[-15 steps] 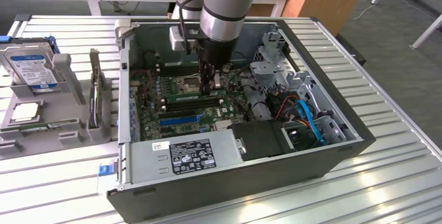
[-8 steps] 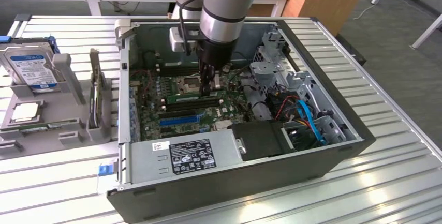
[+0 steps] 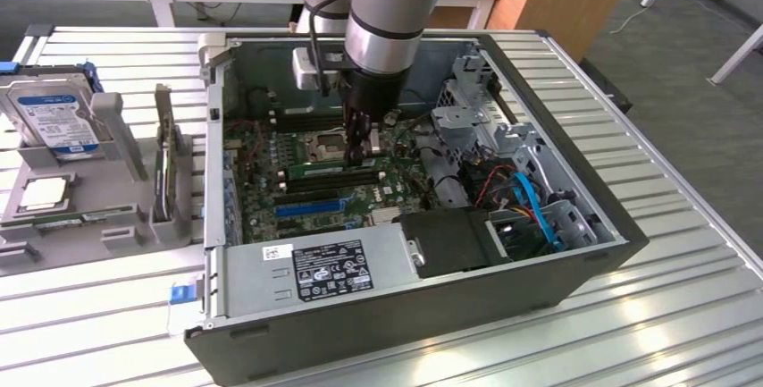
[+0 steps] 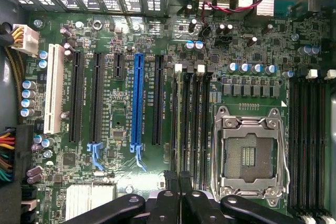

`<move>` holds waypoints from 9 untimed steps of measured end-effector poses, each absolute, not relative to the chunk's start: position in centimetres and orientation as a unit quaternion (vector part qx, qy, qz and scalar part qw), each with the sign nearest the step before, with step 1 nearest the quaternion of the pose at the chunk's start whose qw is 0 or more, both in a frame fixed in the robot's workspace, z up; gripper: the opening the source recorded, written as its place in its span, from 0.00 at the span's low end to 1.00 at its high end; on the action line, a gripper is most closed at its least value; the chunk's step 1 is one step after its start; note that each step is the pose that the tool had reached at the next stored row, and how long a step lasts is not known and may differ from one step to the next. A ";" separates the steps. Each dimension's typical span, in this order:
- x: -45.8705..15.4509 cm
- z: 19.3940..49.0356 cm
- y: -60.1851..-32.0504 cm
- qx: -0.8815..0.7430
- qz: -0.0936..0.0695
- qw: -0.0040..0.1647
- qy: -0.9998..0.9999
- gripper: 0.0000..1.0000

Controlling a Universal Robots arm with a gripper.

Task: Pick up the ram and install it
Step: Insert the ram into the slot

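The ram [image 3: 324, 171] is a narrow green stick with a pale label. It stands on edge in a memory slot of the motherboard [image 3: 268, 150], just beside the CPU socket [image 3: 327, 144]. My gripper [image 3: 367, 148] reaches straight down into the open computer case [image 3: 573, 257], with its tips at the end of the ram nearest the exterior view's right. In the wrist view the two black fingertips [image 4: 170, 182] are pressed together over the black memory slots [image 4: 191, 119], and nothing shows between them. The gripper [image 4: 178, 179] is shut.
Drive cages and red and blue cables [image 3: 524, 195] crowd the case on the exterior view's right. The power supply [image 3: 328, 266] spans the near side. Outside the case, on the exterior view's left, stand a hard drive [image 3: 54, 119], an upright dark card [image 3: 167, 168] and a CPU [image 3: 46, 192].
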State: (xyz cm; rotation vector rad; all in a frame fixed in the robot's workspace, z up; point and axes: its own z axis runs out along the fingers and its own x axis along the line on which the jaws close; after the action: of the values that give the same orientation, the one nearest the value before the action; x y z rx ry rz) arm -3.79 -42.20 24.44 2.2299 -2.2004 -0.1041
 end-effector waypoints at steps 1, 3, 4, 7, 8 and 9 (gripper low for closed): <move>-3.8 24.4 -42.2 0.711 -0.033 0.004 -0.702 0.12; -3.8 24.4 -42.2 0.711 -0.033 0.004 -0.702 0.12; -3.8 24.4 -42.2 0.710 -0.033 0.004 -0.703 0.12; -3.8 24.4 -42.2 0.707 -0.033 0.003 -0.706 0.12; -3.8 24.4 -42.2 0.706 -0.033 0.003 -0.707 0.12; -3.8 24.4 -42.2 0.705 -0.033 0.003 -0.708 0.12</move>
State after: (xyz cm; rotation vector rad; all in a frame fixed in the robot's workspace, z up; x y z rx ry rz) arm -3.79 -42.20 24.44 2.2100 -2.2212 -0.1042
